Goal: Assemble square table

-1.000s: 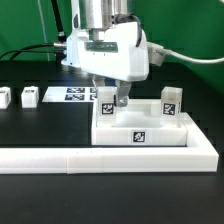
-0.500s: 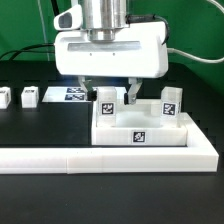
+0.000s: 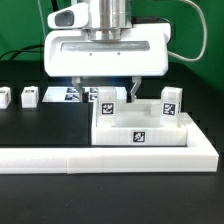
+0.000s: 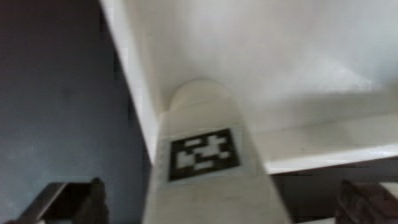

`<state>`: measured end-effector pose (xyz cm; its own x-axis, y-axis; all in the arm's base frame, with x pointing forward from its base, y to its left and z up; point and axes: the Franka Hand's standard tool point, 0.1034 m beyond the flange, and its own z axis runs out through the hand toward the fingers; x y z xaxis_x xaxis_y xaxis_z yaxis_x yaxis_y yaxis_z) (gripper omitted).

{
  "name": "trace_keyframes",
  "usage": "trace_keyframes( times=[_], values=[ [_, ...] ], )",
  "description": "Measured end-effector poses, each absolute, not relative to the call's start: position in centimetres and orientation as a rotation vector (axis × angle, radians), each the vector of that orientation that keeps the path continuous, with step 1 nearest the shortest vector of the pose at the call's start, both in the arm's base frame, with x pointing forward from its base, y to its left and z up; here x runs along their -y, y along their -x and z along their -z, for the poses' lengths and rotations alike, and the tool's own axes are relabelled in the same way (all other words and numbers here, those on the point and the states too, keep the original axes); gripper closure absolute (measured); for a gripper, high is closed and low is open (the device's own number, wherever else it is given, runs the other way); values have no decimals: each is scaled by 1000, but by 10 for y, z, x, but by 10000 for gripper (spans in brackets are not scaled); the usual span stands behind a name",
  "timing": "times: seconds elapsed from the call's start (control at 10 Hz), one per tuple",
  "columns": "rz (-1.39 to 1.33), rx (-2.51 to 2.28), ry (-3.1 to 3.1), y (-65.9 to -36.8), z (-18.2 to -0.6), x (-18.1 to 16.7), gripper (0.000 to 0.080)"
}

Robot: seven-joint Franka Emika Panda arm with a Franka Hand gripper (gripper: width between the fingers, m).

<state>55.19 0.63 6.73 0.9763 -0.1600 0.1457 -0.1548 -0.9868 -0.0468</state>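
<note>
The white square slab (image 3: 140, 130) lies by the long rail, with a tag on its front side. Two white tagged leg blocks stand upright on it: one at the near left corner (image 3: 105, 101) and one at the near right corner (image 3: 172, 100). My gripper (image 3: 110, 95) hangs over the left leg, open, with one finger (image 3: 133, 92) on each side of it and a gap to both. In the wrist view the leg (image 4: 210, 150) rises between the dark fingertips (image 4: 71, 203), with the slab (image 4: 302, 70) beyond it. Two more leg blocks (image 3: 30, 97) stand on the black table at the exterior view's left.
The long white L-shaped rail (image 3: 100, 158) runs along the front of the table and up the right of the slab. The marker board (image 3: 68, 94) lies flat behind the gripper. Cables run behind the arm.
The hand has turned from a skewed pose to broadside. Its fingers, already wide apart a second ago, still stand wide apart on either side of the leg. The hand has stayed at the same height.
</note>
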Motion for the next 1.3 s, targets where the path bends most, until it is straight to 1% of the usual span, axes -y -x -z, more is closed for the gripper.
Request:
trace_keyframes(
  times=[0.3,0.4,0.5,0.6,0.7,0.9,1.3],
  values=[
    [248,-96,3109,-554,-70,-5,150],
    [245,-99,3110,-554,-69,-5,278],
    [244,-115,3108,-553,-69,-5,278],
    [243,-137,3106,-553,-69,-5,420],
    [243,-137,3106,-553,-69,-5,512],
    [242,-362,3076,-553,-69,-4,511],
    [275,-881,2968,-550,-68,9,511]
  ],
)
